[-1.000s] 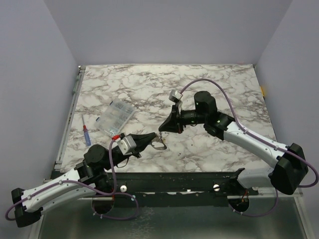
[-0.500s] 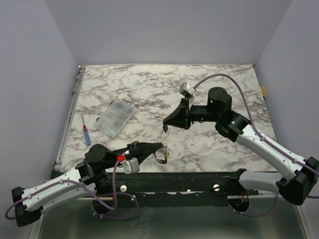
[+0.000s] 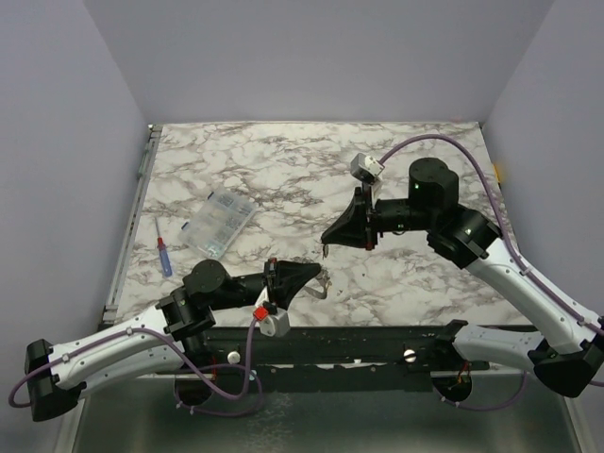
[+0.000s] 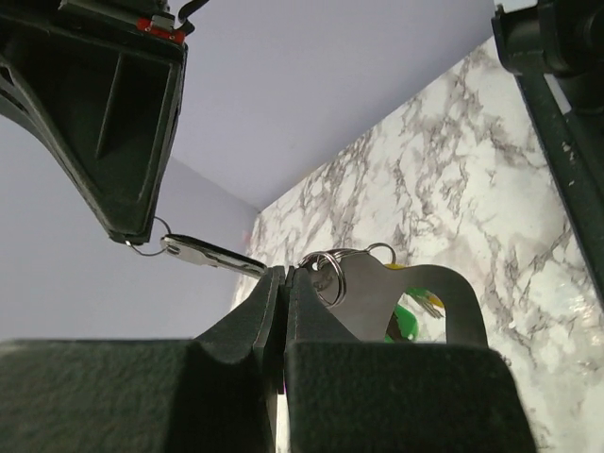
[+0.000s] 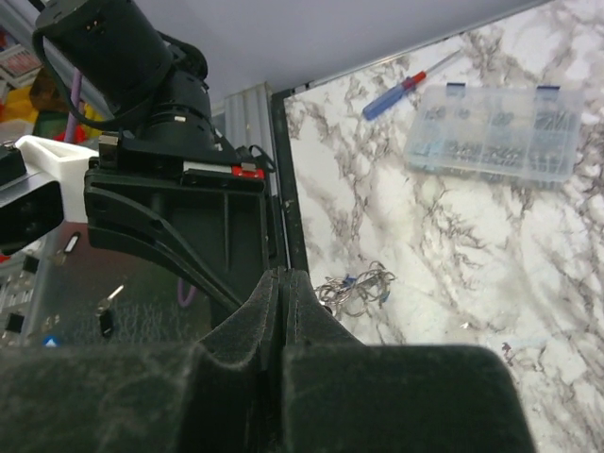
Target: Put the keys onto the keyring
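Left gripper point(image 3: 317, 273): closed narrow on the keyring point(image 4: 415, 288), its pads pressed flat together.
Keyring: held to the right of the compartment box point(image 3: 219, 225) and nearer the arm bases than the box is, close to the table's front edge. Whether it touches the marble cannot be told.
Keys point(image 4: 404, 327): green and yellow heads are seen hanging at the keyring, behind the left fingers.
Right gripper point(image 3: 326, 248): closed, with a small wire ring pinched at its tip and a loose key point(image 4: 212, 255) hanging from that ring.
Gap: the loose key is held just beside the left fingers. Contact cannot be judged.
Edges: a screwdriver point(image 3: 164, 256) is laid left of the box, beside the table's left rail.
Room: bare table point(image 3: 283, 160) lies open beyond the box and to its right, up to the back wall.
Left wrist only: the pinched ring and the loose key's blade are shown.
Right wrist only: the keys are shown as a tangle of thin rings with blue flecks, and the box's compartments are shown.
Top view only: both arms are seen converging right of the box.
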You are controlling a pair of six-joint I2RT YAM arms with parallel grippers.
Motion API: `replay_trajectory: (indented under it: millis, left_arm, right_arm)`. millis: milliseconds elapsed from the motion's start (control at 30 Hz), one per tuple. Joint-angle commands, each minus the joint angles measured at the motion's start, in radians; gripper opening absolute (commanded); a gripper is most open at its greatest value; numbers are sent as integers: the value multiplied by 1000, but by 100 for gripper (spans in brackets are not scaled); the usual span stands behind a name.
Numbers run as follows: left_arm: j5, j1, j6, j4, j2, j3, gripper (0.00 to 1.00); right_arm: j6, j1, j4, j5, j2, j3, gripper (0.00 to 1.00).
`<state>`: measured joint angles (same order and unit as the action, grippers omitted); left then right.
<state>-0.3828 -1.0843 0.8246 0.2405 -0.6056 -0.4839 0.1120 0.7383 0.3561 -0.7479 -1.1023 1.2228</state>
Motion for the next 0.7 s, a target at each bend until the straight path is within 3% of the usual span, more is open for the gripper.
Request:
replay_trajectory:
  millis: [0, 200, 333, 433, 667]
  left_arm:
    - [-18, -3, 173, 12, -12, -43, 0]
    - [46, -3, 221, 58, -5, 16, 0]
    - [149, -4, 75, 306, -50, 158, 0]
    - [197, -5, -53, 458, -131, 239, 0]
    - [372, -5, -128, 543, -278, 297, 0]
  right_arm:
    - [15, 1, 65, -79, -20, -10, 1]
    - [20, 1, 60, 42, 8, -71, 1]
    - [41, 1, 27, 238, 8, -130, 1]
    - [86, 1, -69, 295, 11, -210, 1]
    - [112, 1, -175, 444, -55, -300, 1]
